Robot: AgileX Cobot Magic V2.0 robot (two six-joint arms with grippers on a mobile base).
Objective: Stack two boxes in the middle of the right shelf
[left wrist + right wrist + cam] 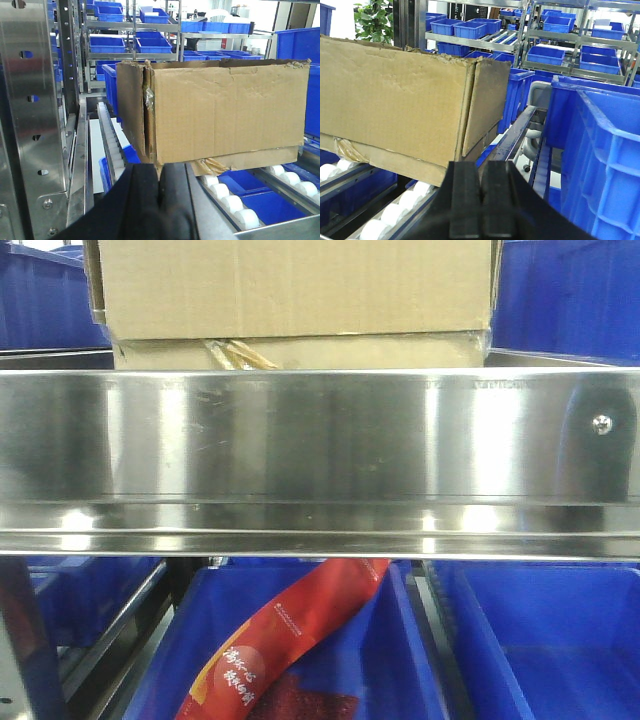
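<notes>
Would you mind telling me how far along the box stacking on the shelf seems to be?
Stacking looks done: the tall box sits on the flat box, behind the shelf rail. Nothing is in hand: the left gripper and right gripper have jaws shut on nothing, in front of the boxes. Apparently only backing away remains.

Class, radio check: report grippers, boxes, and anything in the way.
Left gripper shut, empty. Right gripper shut, empty. Tall box sits on flat box, on shelf rollers. Blue bin beside stack; nothing blocking.
</notes>
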